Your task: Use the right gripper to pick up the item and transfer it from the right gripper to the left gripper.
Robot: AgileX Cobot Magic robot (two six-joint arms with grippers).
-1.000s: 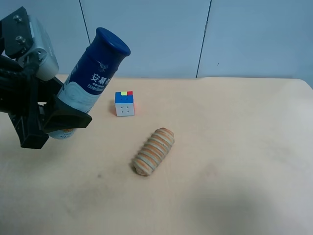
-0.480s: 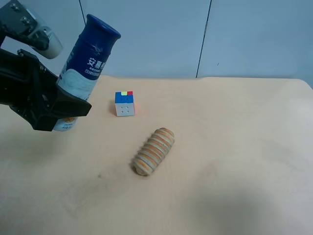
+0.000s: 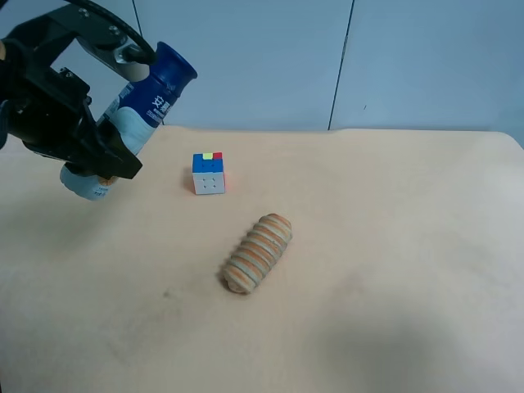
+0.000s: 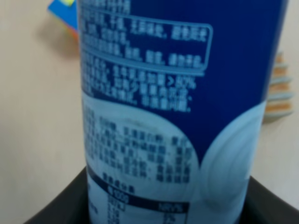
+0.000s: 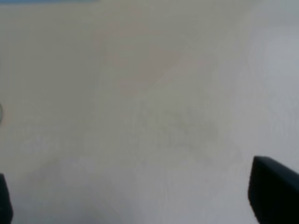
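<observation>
The item [image 3: 139, 110], a tall container with a dark blue cap and a white lower body, hangs tilted above the table's far corner at the exterior high view's left. My left gripper [image 3: 97, 154] is shut on its lower body. In the left wrist view the item [image 4: 177, 93] fills the frame, with a black finger [image 4: 56, 205] on each side of it. My right gripper [image 5: 140, 196] is open and empty over bare table, with only its fingertips [image 5: 273, 191] showing. It is out of the exterior high view.
A small colourful puzzle cube [image 3: 208, 173] stands near the far side of the tan table [image 3: 393, 246]. A ribbed tan-and-orange roll [image 3: 257, 253] lies near the middle. Both also show behind the item in the left wrist view, the cube [image 4: 63, 11] and the roll [image 4: 280, 88].
My left gripper has swung back toward the far corner with the item, which now leans over more. The cube and roll have not moved.
</observation>
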